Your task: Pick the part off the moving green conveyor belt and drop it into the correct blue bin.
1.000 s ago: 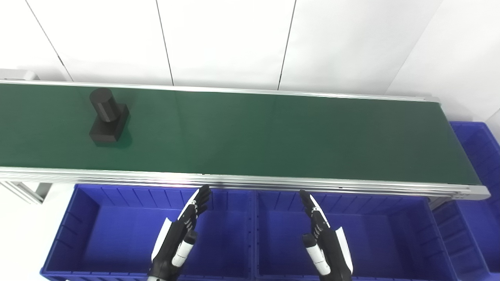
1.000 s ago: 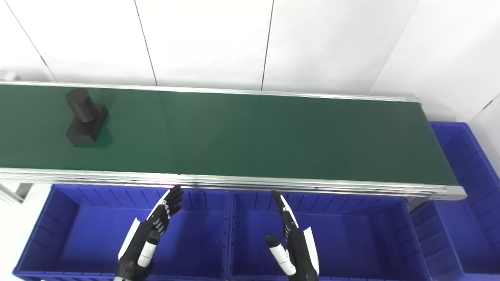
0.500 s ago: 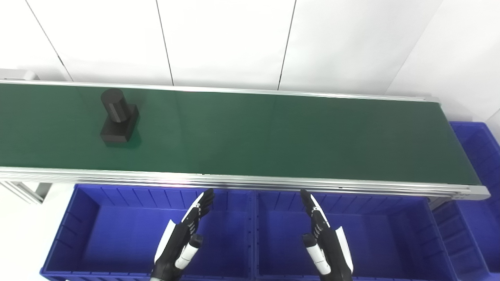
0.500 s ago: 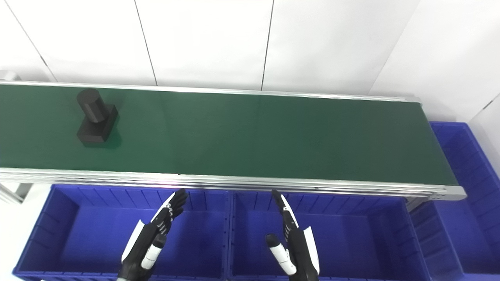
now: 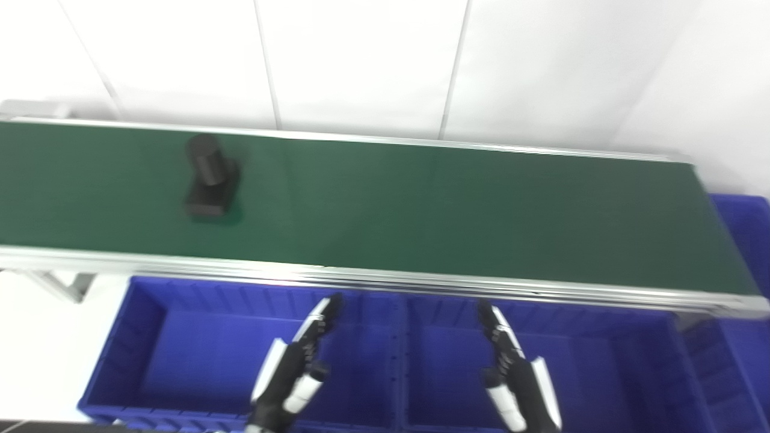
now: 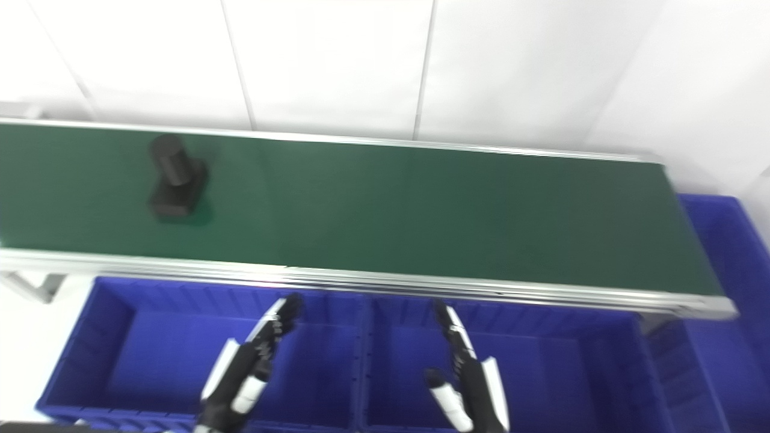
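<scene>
A black part (image 5: 210, 178), a cylinder standing on a square block, rides on the green conveyor belt (image 5: 421, 204) toward its left end. Both hands hover low over the blue bins, well short of the belt's near rail. My left hand (image 5: 295, 373) is open with fingers stretched forward, above the left bin (image 5: 144, 337). My right hand (image 5: 517, 379) is open too, over the middle bin (image 5: 601, 373). Neither hand touches the part, which lies far up and left of them. The picture is slightly blurred.
An aluminium rail (image 5: 385, 282) edges the belt on the near side. A third blue bin (image 5: 746, 240) sits past the belt's right end. White wall panels (image 5: 361, 60) rise behind the belt. A frame leg (image 5: 60, 285) shows at lower left.
The part has ridden rightward along the belt. The camera has shifted, moving the whole scene a little right and tilting it clockwise. Both hands stay open in about the same pose.
</scene>
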### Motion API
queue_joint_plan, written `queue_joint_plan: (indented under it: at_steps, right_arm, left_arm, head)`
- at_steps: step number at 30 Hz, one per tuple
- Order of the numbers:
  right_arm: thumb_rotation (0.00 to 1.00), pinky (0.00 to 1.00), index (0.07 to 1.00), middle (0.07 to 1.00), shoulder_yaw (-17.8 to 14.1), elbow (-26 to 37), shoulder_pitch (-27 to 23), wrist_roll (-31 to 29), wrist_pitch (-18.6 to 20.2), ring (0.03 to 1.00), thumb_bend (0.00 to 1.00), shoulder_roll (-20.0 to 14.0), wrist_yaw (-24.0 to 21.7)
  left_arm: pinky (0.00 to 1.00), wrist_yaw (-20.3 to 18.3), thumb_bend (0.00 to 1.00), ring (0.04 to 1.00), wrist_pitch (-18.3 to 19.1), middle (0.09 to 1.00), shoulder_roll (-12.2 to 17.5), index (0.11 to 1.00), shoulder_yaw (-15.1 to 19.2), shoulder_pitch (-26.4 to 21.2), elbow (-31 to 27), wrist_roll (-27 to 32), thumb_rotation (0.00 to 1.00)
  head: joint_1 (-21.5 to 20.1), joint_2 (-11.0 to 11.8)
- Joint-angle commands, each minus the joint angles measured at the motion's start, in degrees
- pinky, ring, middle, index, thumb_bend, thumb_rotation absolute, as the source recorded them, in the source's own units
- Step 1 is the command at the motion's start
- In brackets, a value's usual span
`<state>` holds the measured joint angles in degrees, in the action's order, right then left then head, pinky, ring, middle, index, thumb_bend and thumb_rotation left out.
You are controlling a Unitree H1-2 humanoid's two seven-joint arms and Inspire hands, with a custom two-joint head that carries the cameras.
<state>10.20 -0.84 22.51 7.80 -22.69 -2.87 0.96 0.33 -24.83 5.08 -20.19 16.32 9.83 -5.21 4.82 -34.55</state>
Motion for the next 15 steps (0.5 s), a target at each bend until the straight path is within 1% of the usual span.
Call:
queue_joint_plan:
  at_steps: [1, 4, 5, 6, 7, 8, 11, 12, 13, 14, 15]
  right_arm:
    - [0.95, 0.98, 0.956, 0.965, -0.31, 0.13, -0.28, -0.82, -3.82, 0.978, 0.74, -0.36, -0.44]
    - [0.97, 1.00, 0.955, 0.980, -0.20, -0.58, -0.64, -0.97, -4.14, 0.996, 0.71, -0.93, 0.28]
    - [0.99, 1.00, 0.959, 0.978, -0.19, -0.79, -0.73, -0.89, -4.15, 0.991, 0.71, -1.03, 0.49]
    - [1.00, 1.00, 0.965, 0.982, -0.17, -1.09, -0.80, -1.15, -4.16, 0.992, 0.70, -1.19, 0.39]
    - [1.00, 1.00, 0.975, 0.995, -0.13, -1.27, -0.84, -1.37, -4.16, 0.998, 0.69, -1.31, 0.29]
    - [1.00, 1.00, 0.976, 0.996, -0.22, -1.49, -0.88, -1.47, -4.14, 0.998, 0.69, -1.35, 0.26]
    - [1.00, 1.00, 0.978, 1.000, -0.35, -2.01, -1.04, -1.90, -4.18, 1.000, 0.71, -1.31, 0.50]
    - [1.00, 1.00, 0.978, 1.000, -0.43, -2.12, -1.06, -1.92, -4.18, 1.000, 0.71, -1.20, 0.71]
    - [1.00, 1.00, 0.981, 1.000, -0.49, -2.18, -1.07, -1.91, -4.18, 1.000, 0.71, -1.13, 0.86]
    - [1.00, 1.00, 0.982, 1.000, -0.54, -2.29, -1.12, -2.14, -4.20, 1.000, 0.71, -1.04, 1.00]
    - [1.00, 1.00, 0.982, 1.000, -0.55, -2.36, -1.17, -2.34, -4.21, 1.000, 0.71, -0.99, 1.09]
  left_arm:
    - [0.93, 1.54, 0.88, 0.936, -2.10, 0.933, -0.54, 0.923, -0.71, -1.00, -0.82, -0.39, 0.96]
    - [0.91, 2.00, 0.85, 0.921, -2.10, 0.920, -0.93, 0.909, -1.35, -1.03, -0.01, -0.04, 0.91]
    - [0.90, 1.97, 0.85, 0.921, -2.10, 0.919, -0.94, 0.908, -1.48, -1.11, 0.21, 0.07, 0.89]
    - [0.90, 1.96, 0.85, 0.919, -2.10, 0.917, -0.95, 0.906, -1.63, -1.31, 0.53, 0.28, 0.88]
    - [0.89, 1.99, 0.85, 0.914, -2.10, 0.911, -0.94, 0.900, -1.74, -1.45, 0.74, 0.41, 0.87]
    - [0.89, 2.27, 0.85, 0.914, -2.10, 0.911, -0.99, 0.900, -1.90, -1.67, 1.10, 0.40, 0.86]
    - [0.89, 2.90, 0.83, 0.907, -2.10, 0.901, -1.18, 0.893, -2.20, -2.08, 1.97, 0.71, 0.84]
    - [0.88, 3.13, 0.83, 0.905, -2.10, 0.898, -1.27, 0.891, -2.28, -2.20, 2.27, 0.83, 0.83]
    - [0.88, 3.34, 0.84, 0.903, -2.10, 0.896, -1.30, 0.890, -2.38, -2.30, 2.46, 0.90, 0.83]
    - [0.88, 3.71, 0.84, 0.902, -2.10, 0.895, -1.29, 0.889, -2.59, -2.43, 2.64, 0.77, 0.82]
    - [0.88, 4.00, 0.84, 0.901, -2.10, 0.894, -1.26, 0.889, -2.76, -2.52, 2.75, 0.67, 0.82]
  head:
    - [2.59, 1.71]
    - [4.86, 3.89]
    - [4.86, 3.89]
    - [5.45, 4.75]
    - [5.45, 4.75]
    - [5.75, 5.73]
    - [5.63, 6.36]
    - [5.33, 6.97]
    - [5.33, 6.97]
    - [4.91, 7.80]
    - [4.91, 7.80]
